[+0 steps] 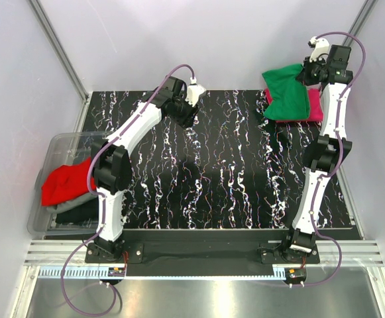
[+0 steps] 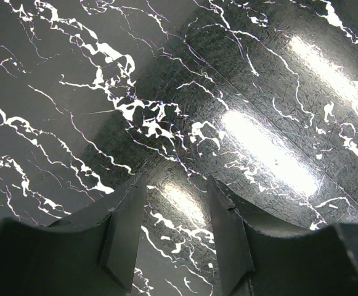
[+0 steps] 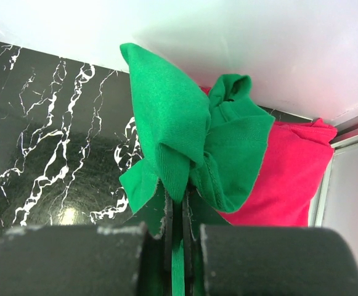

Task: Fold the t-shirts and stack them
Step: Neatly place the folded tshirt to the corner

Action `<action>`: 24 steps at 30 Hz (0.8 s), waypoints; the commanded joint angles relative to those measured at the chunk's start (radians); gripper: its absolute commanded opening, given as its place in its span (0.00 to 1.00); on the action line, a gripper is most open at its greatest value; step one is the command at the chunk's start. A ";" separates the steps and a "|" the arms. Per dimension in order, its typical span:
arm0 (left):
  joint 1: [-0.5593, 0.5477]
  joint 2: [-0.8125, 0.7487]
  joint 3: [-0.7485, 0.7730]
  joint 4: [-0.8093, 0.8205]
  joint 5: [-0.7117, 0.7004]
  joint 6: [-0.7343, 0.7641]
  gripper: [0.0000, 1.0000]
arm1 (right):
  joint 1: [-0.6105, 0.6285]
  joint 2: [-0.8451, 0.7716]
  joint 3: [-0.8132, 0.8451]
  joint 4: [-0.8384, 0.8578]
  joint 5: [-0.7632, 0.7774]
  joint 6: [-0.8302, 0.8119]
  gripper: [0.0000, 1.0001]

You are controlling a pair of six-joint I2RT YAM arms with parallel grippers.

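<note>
Roughly part-way, by the look of things. Pinching a bunched fold of the green t-shirt in the right tool, fingers pressed together on the cloth, raised at the far right corner of the bench and draped partly over the magenta-pink t-shirt lying folded flat there. Folded roughly square but still held, so probably not yet properly laid on the stack. Gripping nothing in the left tool, fingers spread apart, hovering above bare bench toward the far middle. Left to do, judging from the left side: unfolded red t-shirt heaped loosely in the clear plastic bin, over dark cloth beneath it, grey or black, hard to tell which; all yet to be folded and stacked
</note>
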 commanded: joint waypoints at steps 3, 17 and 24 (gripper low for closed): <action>-0.005 0.013 0.033 0.025 0.004 -0.006 0.49 | -0.008 -0.050 0.022 0.025 0.021 -0.032 0.00; -0.005 0.017 -0.010 0.022 -0.024 0.003 0.49 | -0.024 0.130 -0.007 0.197 0.169 -0.109 0.00; -0.008 0.020 -0.029 0.025 -0.035 0.006 0.49 | -0.026 0.225 0.016 0.390 0.280 -0.095 0.03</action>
